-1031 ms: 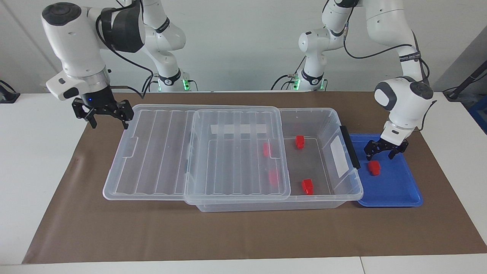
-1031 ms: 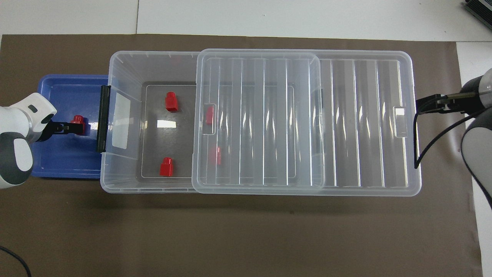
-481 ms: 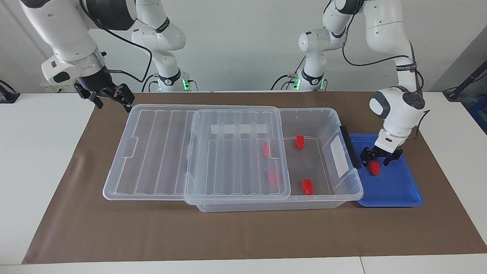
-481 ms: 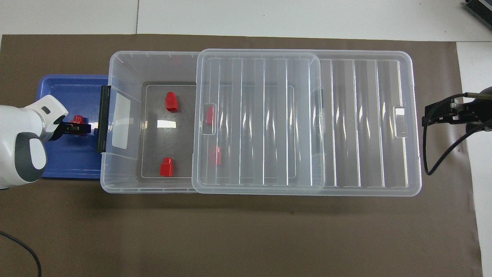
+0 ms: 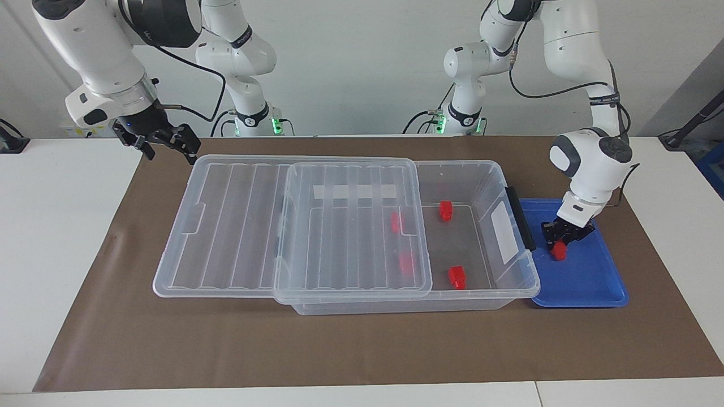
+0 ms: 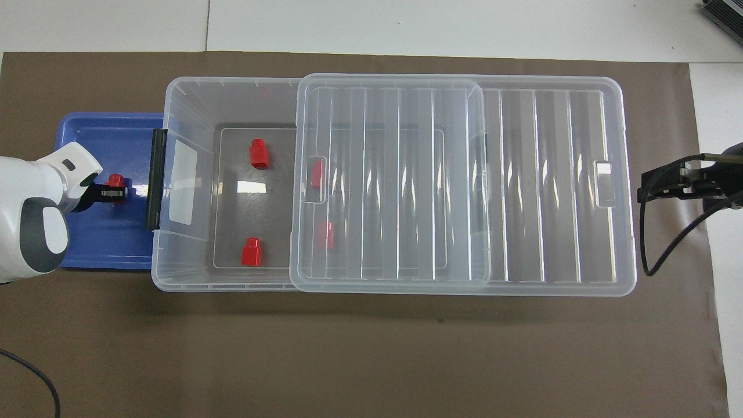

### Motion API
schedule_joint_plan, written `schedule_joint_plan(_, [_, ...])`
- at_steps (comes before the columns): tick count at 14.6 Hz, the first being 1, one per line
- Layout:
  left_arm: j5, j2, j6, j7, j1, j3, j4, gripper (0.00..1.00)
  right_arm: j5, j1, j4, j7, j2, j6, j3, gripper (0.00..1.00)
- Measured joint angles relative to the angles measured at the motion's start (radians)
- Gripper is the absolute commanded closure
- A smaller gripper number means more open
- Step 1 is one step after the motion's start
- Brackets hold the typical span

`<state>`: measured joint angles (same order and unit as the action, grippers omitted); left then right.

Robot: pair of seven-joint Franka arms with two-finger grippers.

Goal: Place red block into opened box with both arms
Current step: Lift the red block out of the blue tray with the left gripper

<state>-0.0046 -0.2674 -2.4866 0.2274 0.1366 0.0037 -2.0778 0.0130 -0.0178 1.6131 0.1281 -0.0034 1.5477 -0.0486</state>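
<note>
A small red block (image 5: 559, 250) (image 6: 117, 180) sits low in the blue tray (image 5: 588, 282), and my left gripper (image 5: 560, 244) (image 6: 118, 192) is shut on it from above. The clear box (image 5: 492, 181) (image 6: 191, 98) lies lengthwise, its ribbed lid (image 5: 237, 226) (image 6: 545, 186) slid toward the right arm's end, so the end by the tray is uncovered. Two red blocks (image 5: 445, 210) (image 5: 457, 277) lie on the uncovered floor; two more (image 5: 396, 222) (image 5: 405, 262) show through the lid. My right gripper (image 5: 169, 154) (image 6: 642, 187) hangs open over the mat beside the lid's end, holding nothing.
A black clip handle (image 5: 520, 217) on the box's end wall stands between the tray and the box's inside. A brown mat (image 5: 362, 350) covers the table under everything. The tray holds nothing but the gripped block.
My left gripper dropped onto the red block in the tray and closed on it. My right gripper rose and drew back from the lid's end, staying open.
</note>
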Motion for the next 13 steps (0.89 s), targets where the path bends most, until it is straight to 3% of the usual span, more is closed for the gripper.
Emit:
schedule_joint_plan(8, [0.000,0.033,0.685,-0.023,-0.001,-0.008,0.455,1.00,0.000,0.012,0.004,-0.007,-0.001,0.000,-0.001,0.00])
schedule_joint_plan(10, [-0.001,0.036,0.814,-0.123,-0.025,-0.024,0.538,1.00,0.000,0.012,0.004,-0.007,-0.001,0.000,-0.001,0.00])
schedule_joint_plan(13, [-0.002,0.037,0.909,-0.375,-0.149,-0.038,0.598,1.00,0.000,0.012,0.005,-0.007,-0.001,0.000,-0.001,0.00])
